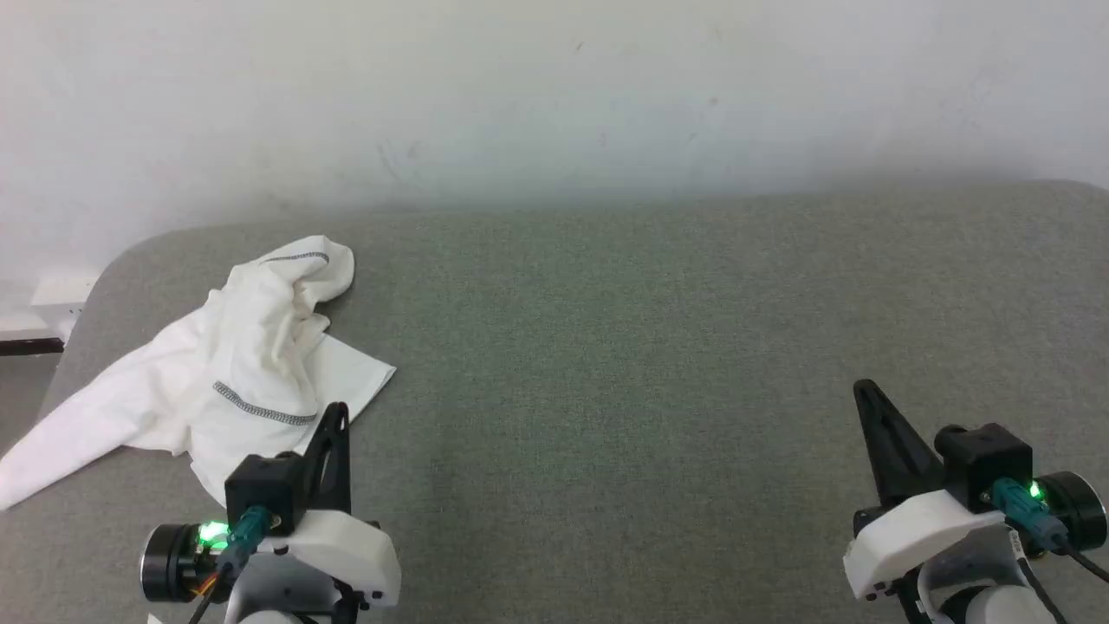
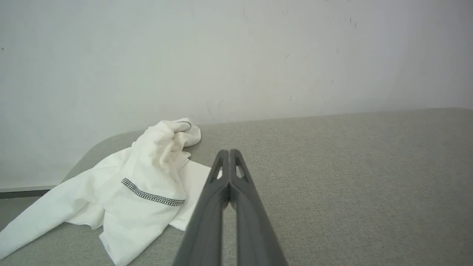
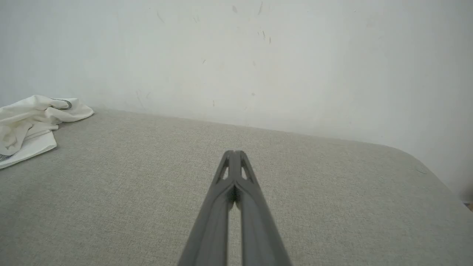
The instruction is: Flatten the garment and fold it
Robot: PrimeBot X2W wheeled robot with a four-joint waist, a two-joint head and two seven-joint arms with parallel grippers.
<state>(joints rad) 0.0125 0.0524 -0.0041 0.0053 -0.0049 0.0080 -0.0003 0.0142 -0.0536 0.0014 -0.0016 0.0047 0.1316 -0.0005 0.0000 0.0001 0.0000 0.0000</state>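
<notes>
The left pincer [image 1: 340, 414] is fully closed, its two dark fingers pressed flat together along their tips, and nothing is caught between them. In the left wrist view the pincer [image 2: 229, 154] points up the grey bench [image 2: 351, 177], with the garment [image 2: 140, 184] just ahead of it and to its left. From this view the tips overlap a flat corner of the cloth, but whether they touch it cannot be told.

The right pincer [image 1: 865, 397] is likewise closed and holds nothing. Its wrist view shows the pincer [image 3: 233, 154] over bare bench [image 3: 332, 192], well apart from the garment [image 3: 26, 122], which lies far off to its left.

The garment [image 1: 251, 364] lies crumpled at the bench's [image 1: 624, 347] far left corner, close to the white wall [image 1: 554, 87]. One long leg trails out toward the left edge, and the rest is bunched into a ridge running toward the wall. A dark zigzag seam [image 1: 260, 407] crosses the near part, and another seam edges the rolled end nearest the wall.
</notes>
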